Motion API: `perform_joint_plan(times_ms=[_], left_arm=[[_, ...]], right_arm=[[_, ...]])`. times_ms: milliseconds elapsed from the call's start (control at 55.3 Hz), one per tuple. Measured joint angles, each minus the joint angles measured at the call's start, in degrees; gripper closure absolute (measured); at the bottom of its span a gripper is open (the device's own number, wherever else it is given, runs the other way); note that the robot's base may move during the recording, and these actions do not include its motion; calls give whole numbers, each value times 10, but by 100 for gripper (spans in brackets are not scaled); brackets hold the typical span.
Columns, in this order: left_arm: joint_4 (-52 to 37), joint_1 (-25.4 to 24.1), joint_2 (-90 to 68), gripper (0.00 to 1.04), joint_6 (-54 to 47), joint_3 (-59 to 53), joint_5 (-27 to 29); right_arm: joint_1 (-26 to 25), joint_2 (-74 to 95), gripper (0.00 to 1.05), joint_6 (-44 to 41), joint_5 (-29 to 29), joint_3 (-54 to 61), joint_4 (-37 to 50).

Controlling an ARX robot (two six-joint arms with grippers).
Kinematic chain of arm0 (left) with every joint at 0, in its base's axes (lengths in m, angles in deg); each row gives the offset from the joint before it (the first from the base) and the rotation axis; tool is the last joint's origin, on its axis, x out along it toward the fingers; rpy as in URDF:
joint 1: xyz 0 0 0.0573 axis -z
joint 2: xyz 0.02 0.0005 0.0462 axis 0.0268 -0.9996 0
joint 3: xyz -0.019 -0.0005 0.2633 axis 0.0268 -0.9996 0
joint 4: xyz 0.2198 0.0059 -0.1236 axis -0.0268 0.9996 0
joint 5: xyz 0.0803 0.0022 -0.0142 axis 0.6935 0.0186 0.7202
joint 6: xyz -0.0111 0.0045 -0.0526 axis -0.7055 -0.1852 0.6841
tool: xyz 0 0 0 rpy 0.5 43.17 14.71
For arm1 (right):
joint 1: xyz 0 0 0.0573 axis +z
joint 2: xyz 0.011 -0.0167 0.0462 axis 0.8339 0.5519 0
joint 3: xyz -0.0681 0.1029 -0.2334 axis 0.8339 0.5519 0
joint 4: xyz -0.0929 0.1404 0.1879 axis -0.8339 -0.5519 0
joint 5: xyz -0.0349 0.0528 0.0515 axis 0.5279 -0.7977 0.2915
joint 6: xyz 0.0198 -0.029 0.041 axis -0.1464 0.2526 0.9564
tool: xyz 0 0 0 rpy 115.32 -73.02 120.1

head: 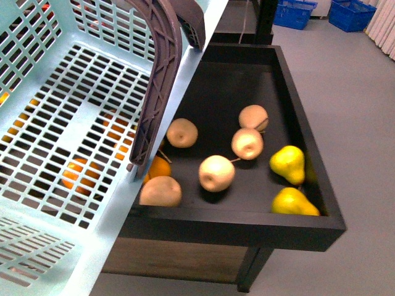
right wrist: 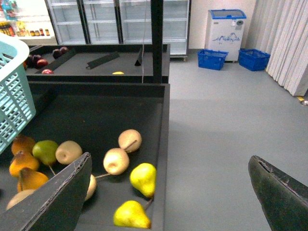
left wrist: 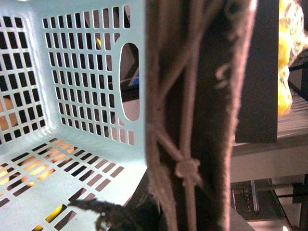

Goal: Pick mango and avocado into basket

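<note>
My R end effector (right wrist: 169,163) hangs wide open, nothing btw its fingers (right wrist: 62,192), at the edge of the black fruit bin (right wrist: 165,125). My L one I can't read: its cam is filled by the basket handle (left wrist: 192,120) right up close, so gripping or not, can't tell. The basket (head: 102,246) sits off to the L-arm side of my R end effector, its floor bare as far as I see. Just below and ahead of the R fingers are yellow pears (right wrist: 143,179), pale apples (right wrist: 115,160) and a green fruit (right wrist: 45,151), but no plain-yellow mango and no dark-green avocado. Farther ahead, in the next bin (right wrist: 96,60), lies one small yellow oval (right wrist: 118,73). It's maybe the mango, but too small to say and its axis is unclear. R arm is free, so prob. the one to reach fwd.
</note>
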State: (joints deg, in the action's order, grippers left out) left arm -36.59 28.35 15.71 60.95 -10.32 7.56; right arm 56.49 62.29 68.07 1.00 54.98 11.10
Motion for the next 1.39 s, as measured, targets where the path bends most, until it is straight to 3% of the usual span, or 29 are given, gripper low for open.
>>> perform_joint_plan(times_ms=[1393], left_arm=[[0, 0, 0, 99, -3, 0, -1]], right_arm=[[0, 0, 9, 0, -1, 0, -1]])
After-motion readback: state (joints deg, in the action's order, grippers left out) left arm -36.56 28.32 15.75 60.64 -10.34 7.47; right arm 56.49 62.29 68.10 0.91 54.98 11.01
